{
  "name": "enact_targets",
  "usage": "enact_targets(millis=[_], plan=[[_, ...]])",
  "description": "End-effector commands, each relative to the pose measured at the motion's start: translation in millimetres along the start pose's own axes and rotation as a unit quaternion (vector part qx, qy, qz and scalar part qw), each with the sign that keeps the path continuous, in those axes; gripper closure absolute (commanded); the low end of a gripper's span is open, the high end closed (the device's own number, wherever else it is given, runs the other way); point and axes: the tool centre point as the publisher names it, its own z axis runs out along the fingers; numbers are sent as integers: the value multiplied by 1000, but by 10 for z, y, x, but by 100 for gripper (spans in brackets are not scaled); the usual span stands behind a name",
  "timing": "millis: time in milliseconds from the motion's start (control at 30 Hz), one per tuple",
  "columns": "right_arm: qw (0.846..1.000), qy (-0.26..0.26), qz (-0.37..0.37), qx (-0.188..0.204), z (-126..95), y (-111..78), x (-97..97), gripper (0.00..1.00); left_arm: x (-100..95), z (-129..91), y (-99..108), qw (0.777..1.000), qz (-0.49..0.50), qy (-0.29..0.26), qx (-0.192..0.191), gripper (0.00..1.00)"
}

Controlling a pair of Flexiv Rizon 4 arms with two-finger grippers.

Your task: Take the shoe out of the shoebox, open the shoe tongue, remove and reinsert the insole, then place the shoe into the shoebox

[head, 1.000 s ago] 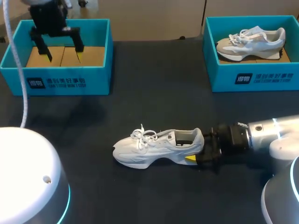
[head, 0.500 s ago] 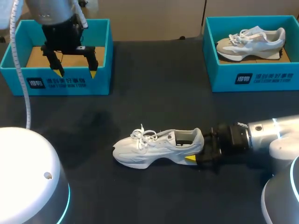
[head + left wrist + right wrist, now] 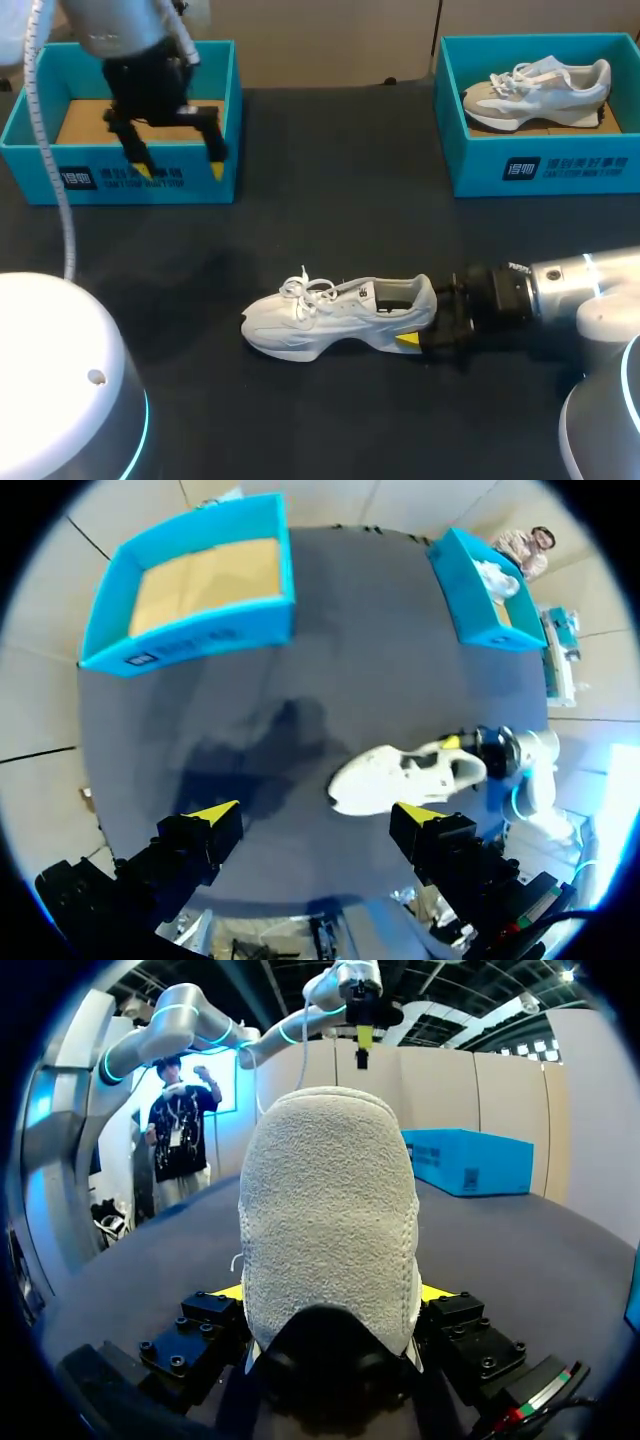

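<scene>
pinching the heel of the white shoe [image 3: 335,315] with the right gripper [image 3: 418,322], sole down on the dark table [image 3: 330,210]. left gripper [image 3: 180,171] spread wide above the table in front of the empty shoebox [image 3: 60,182]. risk: tugging the tongue [image 3: 345,292] could twist the shoe out of that heel pinch. nothing in the way; second box [image 3: 480,170] with another shoe [image 3: 535,85] well apart.

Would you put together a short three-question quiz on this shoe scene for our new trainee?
1. True or false: the right gripper has its fingers shut on the heel of the white lace-up sneaker.
2. The left gripper is: A) open, holding nothing; B) shut on an insole; C) shut on the white sneaker.
3. Fill in: the grey-and-white sneaker lies in the teal cardboard shoebox on the robot's ____ side.
Key: 1 true; 2 A; 3 right.
</scene>
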Motion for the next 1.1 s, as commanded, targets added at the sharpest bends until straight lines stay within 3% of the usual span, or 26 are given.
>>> enact_targets(millis=[33,67,267,667,800,1100], plan=[[1000,-1,0,1,14,8,8,100,418,187,6,1000,8,-5,-25,0],[1000,-1,0,1,14,8,8,100,535,241,54,999,14,-3,-40,0],[1000,-1,0,1,14,8,8,100,978,512,259,999,23,-15,-44,0],[1000,-1,0,1,14,8,8,100,1526,867,491,998,-35,-34,-38,0],[1000,-1,0,1,14,8,8,100,1678,986,503,997,-56,-40,-45,0],[1000,-1,0,1,14,8,8,100,1678,986,503,997,-56,-40,-45,0]])
